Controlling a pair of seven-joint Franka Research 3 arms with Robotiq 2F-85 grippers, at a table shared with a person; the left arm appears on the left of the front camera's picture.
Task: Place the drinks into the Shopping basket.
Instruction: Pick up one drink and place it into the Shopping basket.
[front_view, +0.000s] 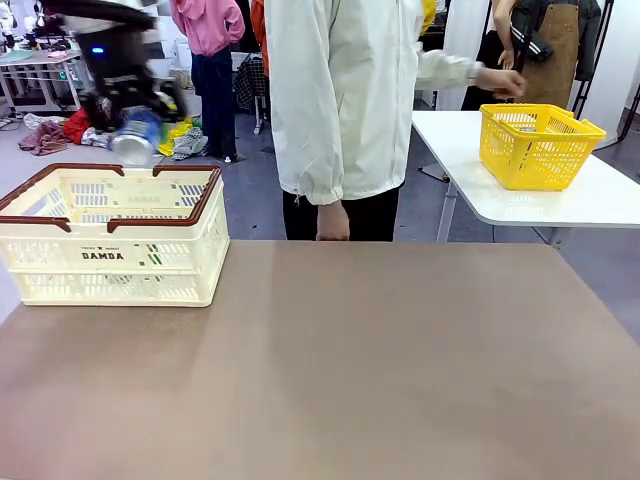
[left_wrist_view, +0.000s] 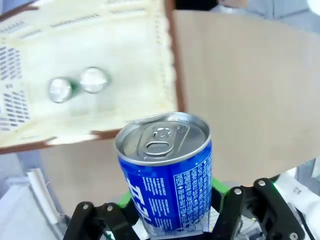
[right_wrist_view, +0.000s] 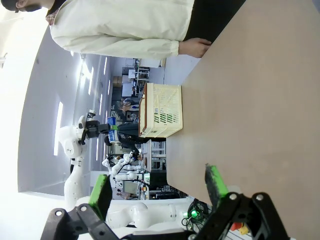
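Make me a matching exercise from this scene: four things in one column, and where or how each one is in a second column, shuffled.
Things:
1. blue can
2. Shopping basket
3. yellow basket
4. right gripper

Place or state:
A. on the white side table
B. open, holding nothing
C. clamped in the left gripper
D. on the brown table, with two cans inside

Pairs: 1-C, 2-D, 3-A, 4-B
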